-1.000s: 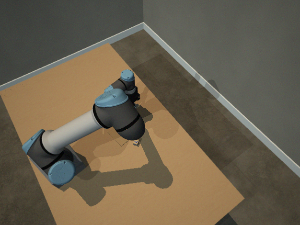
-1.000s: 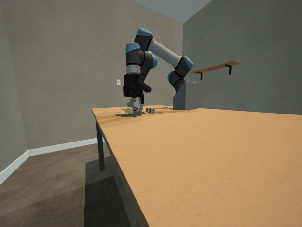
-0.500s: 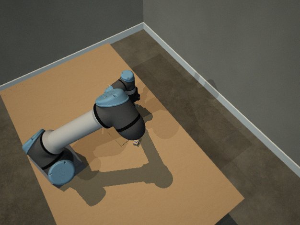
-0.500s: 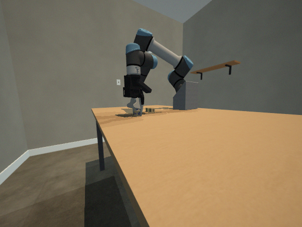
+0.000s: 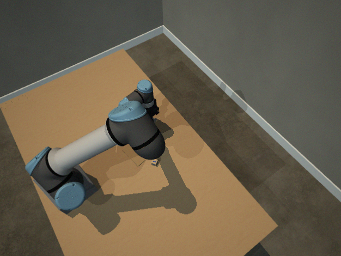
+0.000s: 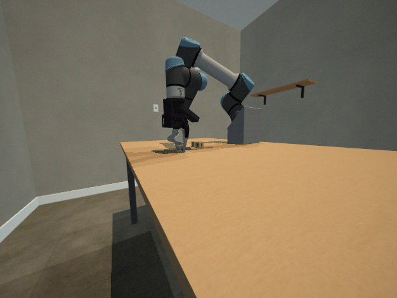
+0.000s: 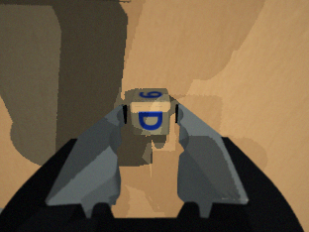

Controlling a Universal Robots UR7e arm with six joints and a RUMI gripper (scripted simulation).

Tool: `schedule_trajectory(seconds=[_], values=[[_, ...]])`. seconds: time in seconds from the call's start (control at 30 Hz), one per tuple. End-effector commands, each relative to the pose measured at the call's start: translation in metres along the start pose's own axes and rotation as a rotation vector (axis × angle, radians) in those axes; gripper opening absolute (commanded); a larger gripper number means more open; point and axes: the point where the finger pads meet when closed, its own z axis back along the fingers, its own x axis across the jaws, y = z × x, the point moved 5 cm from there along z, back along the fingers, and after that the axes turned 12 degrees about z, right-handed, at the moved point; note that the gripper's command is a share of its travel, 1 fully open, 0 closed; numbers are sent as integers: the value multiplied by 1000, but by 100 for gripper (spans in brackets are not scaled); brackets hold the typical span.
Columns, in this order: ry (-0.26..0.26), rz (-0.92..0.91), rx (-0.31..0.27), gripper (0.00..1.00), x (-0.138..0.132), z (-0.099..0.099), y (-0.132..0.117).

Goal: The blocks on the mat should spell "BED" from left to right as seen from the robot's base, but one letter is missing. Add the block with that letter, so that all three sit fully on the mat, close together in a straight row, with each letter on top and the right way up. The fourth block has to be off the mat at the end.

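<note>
In the wrist view a tan block with a blue D on top rests on the table between my gripper's two grey fingers. The fingers have narrowed around it. The left pad is at its side and a thin gap shows at the right pad. The block's far side face shows a blue mark like a 9. In the exterior view the gripper points straight down with its tips at the table top. Two more blocks sit side by side just beyond it. The mat's thin dark outline is mostly hidden under the arm's elbow.
Another block with a blue letter lies next to the mat's corner, partly under the elbow. The grey robot base pedestal stands behind the blocks. The table's left edge is close to the gripper.
</note>
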Motion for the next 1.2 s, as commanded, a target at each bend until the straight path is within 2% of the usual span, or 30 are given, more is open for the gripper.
schedule_trajectory(seconds=[0.0,0.23,0.27,1.17], values=[[0,0,-1,28,0,1,0],[0,0,-1,28,0,1,0],[0,0,-1,9,0,1,0],[0,0,-1,9,0,1,0]])
